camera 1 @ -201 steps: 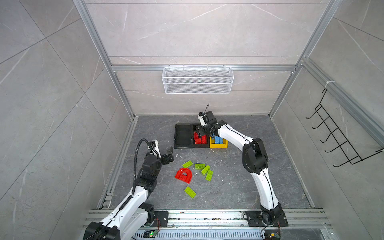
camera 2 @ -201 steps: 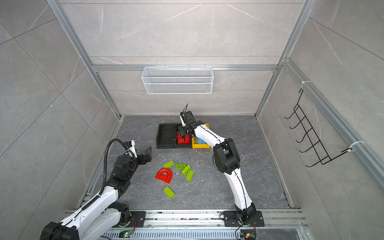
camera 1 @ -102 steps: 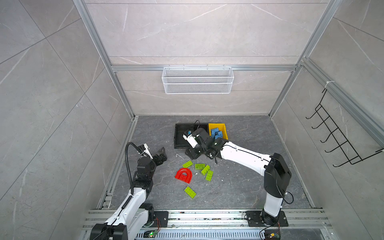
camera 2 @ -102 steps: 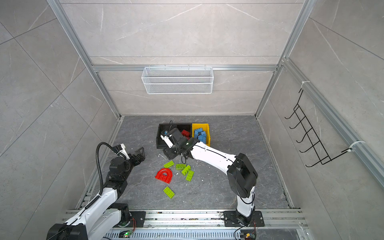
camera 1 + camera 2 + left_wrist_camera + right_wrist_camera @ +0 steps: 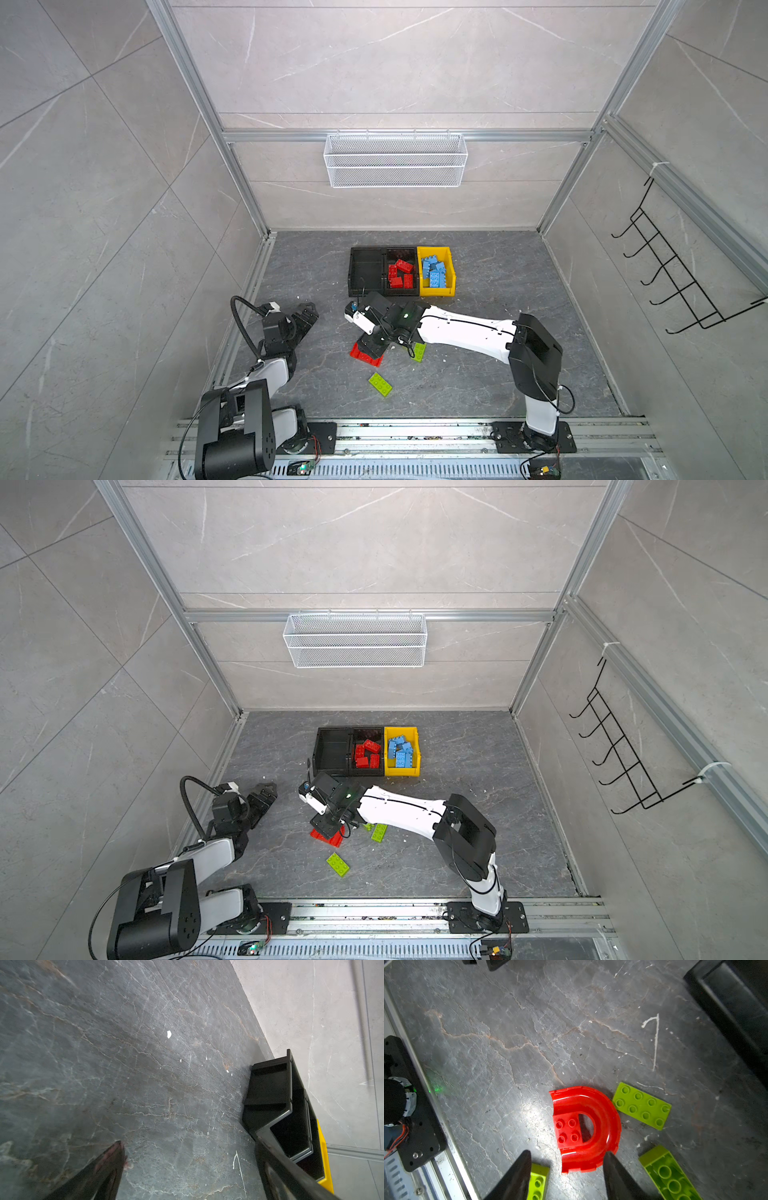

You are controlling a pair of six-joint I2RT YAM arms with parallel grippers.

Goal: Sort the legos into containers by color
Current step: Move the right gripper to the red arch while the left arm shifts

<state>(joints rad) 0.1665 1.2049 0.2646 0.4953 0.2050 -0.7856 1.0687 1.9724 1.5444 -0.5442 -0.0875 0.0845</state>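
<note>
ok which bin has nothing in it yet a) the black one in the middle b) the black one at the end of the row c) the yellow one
b: the end black bin shows only its bare floor in both top views, while the middle black bin holds red bricks and the yellow bin holds blue bricks.

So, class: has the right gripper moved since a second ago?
Yes. The right gripper has pulled back from the middle black bin toward the near rail, and now hangs over the red arch.
</note>
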